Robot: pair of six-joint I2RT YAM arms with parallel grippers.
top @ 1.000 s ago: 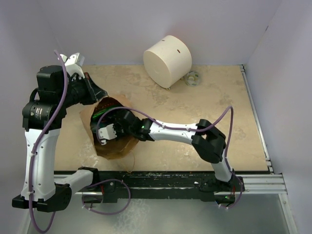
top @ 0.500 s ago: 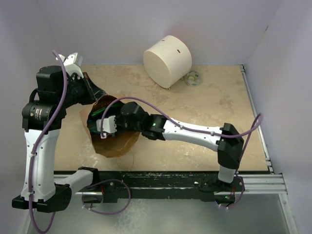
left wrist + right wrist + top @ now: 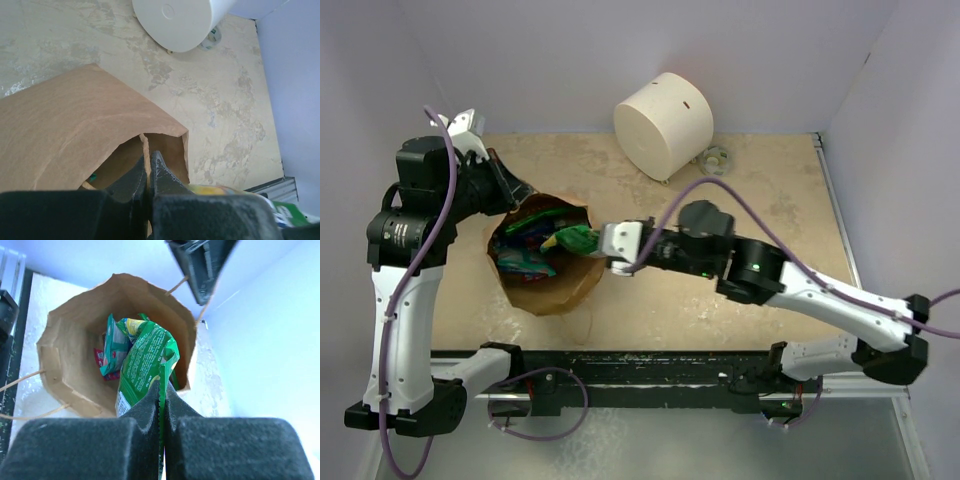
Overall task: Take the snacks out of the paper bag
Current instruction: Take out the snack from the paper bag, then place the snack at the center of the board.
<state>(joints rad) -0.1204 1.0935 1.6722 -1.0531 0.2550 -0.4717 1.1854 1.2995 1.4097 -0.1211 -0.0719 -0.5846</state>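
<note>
The brown paper bag (image 3: 558,293) lies on the table's left side with its mouth open upward. My left gripper (image 3: 516,189) is shut on the bag's rim (image 3: 144,145) at the far left edge and holds the mouth open. My right gripper (image 3: 601,244) is shut on the serrated edge of a green snack packet (image 3: 145,357). That green packet (image 3: 574,238) hangs over the bag's right rim, mostly outside. More snacks (image 3: 525,252) lie inside: a teal packet (image 3: 114,346) and a red one (image 3: 102,360).
A big white cylinder (image 3: 663,124) stands at the back of the table, with a small clear tape roll (image 3: 716,160) beside it. Pale walls close in on the left, back and right. A metal rail (image 3: 845,240) runs along the table's right edge.
My right gripper has drawn back to the right, out of the bag's mouth, bringing the green packet with it. The snacks inside now show. The left arm has held still.
</note>
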